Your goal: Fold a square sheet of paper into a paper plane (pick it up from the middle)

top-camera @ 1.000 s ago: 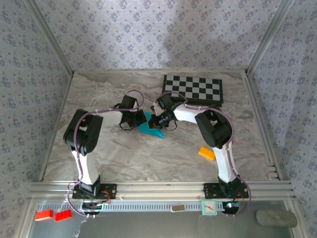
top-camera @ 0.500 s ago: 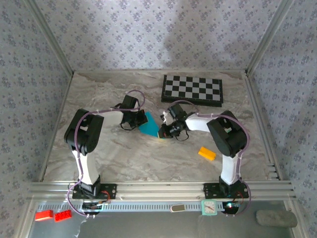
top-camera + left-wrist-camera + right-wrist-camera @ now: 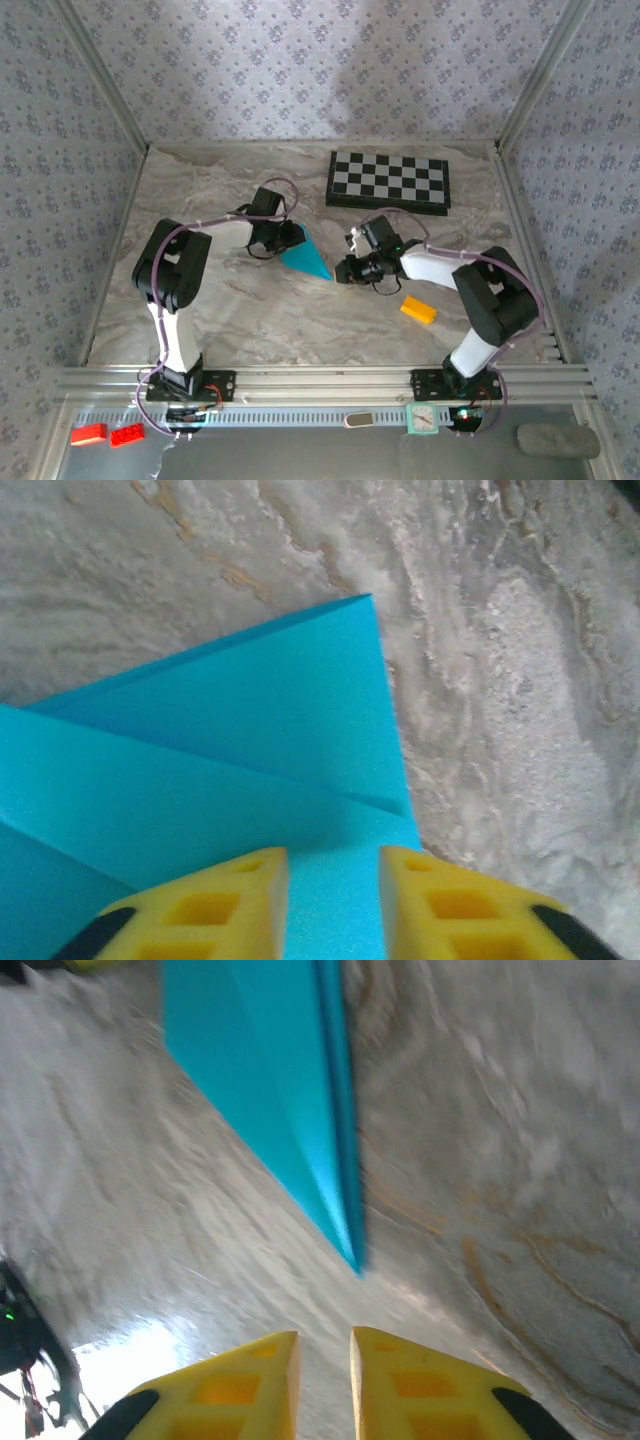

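1. My left pincer (image 3: 283, 238) sits low over the marbled worktop (image 3: 250, 310), left of centre, right at the wide back end of the paper plane (image 3: 305, 258).
2. In the left wrist view my left pincer (image 3: 333, 900) has its yellow jaws spread a little. Cyan paper shows through the gap, and nothing is pinched between them.
3. The same view shows the paper plane (image 3: 240, 750) as flat overlapping folds. One corner points toward 12 o'clock and bare worktop lies at 3 o'clock.
4. From above, the paper plane lies flat near the middle of the worktop, a narrow cyan dart. Its broad end is at 10 o'clock under my left pincer and its tip points toward 4 o'clock.
5. My right pincer (image 3: 345, 270) hangs just beside that tip, on its 3 o'clock side and apart from the paper.
6. In the right wrist view my right pincer (image 3: 323, 1380) has its jaws parted by a narrow slit, with only worktop between them. The paper plane (image 3: 280, 1090) comes down from 12 o'clock and its point stops short of the jaws.
7. A yellow-orange block (image 3: 418, 309) lies at 4 o'clock from my right pincer, near it but not touching.
8. A chessboard (image 3: 390, 181) lies at the far edge, at 1 o'clock from the paper plane and well apart from it.
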Action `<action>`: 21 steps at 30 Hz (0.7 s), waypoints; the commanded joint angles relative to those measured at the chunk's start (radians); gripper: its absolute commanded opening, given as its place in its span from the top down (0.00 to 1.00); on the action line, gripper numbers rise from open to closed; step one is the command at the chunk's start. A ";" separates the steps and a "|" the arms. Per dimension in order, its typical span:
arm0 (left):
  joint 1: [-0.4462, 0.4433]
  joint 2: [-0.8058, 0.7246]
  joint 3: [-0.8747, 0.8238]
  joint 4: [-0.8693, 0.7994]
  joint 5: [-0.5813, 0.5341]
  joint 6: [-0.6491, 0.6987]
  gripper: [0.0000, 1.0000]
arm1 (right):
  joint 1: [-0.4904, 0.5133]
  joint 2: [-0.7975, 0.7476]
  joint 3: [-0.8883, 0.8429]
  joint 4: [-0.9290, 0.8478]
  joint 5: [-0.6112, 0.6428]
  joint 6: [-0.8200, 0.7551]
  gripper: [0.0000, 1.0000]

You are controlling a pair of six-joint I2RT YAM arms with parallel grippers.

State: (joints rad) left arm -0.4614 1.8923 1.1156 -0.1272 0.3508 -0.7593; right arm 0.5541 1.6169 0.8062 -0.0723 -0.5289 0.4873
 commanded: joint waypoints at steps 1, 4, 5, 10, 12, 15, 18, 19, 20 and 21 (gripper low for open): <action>-0.004 -0.129 0.007 0.020 0.000 -0.065 0.58 | -0.002 -0.062 -0.012 0.068 0.059 0.052 0.72; -0.005 -0.232 -0.045 0.044 -0.023 -0.102 0.51 | -0.005 -0.064 -0.001 0.072 0.084 0.054 0.67; -0.004 -0.273 -0.070 0.043 -0.042 -0.112 0.49 | -0.004 -0.061 0.005 0.072 0.088 0.052 0.67; 0.005 -0.475 -0.206 -0.005 -0.158 -0.151 0.40 | -0.004 -0.001 0.066 0.067 0.088 0.014 0.59; 0.020 -0.552 -0.270 -0.022 -0.186 -0.175 0.33 | -0.002 0.042 0.099 0.072 0.082 -0.009 0.58; 0.055 -0.640 -0.355 -0.030 -0.206 -0.203 0.23 | -0.004 0.105 0.150 0.078 0.059 -0.038 0.58; 0.097 -0.707 -0.434 -0.016 -0.193 -0.212 0.13 | -0.006 0.172 0.207 0.086 0.030 -0.052 0.58; 0.111 -0.724 -0.455 -0.012 -0.185 -0.209 0.11 | -0.008 0.190 0.220 0.094 0.018 -0.051 0.58; 0.128 -0.741 -0.476 -0.009 -0.170 -0.199 0.07 | -0.006 0.210 0.238 0.105 0.011 -0.047 0.58; 0.146 -0.756 -0.495 -0.011 -0.155 -0.192 0.05 | -0.007 0.232 0.258 0.107 0.004 -0.043 0.58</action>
State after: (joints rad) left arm -0.3450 1.1847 0.6567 -0.1345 0.1837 -0.9512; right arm 0.5537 1.8008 1.0084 0.0158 -0.4862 0.4690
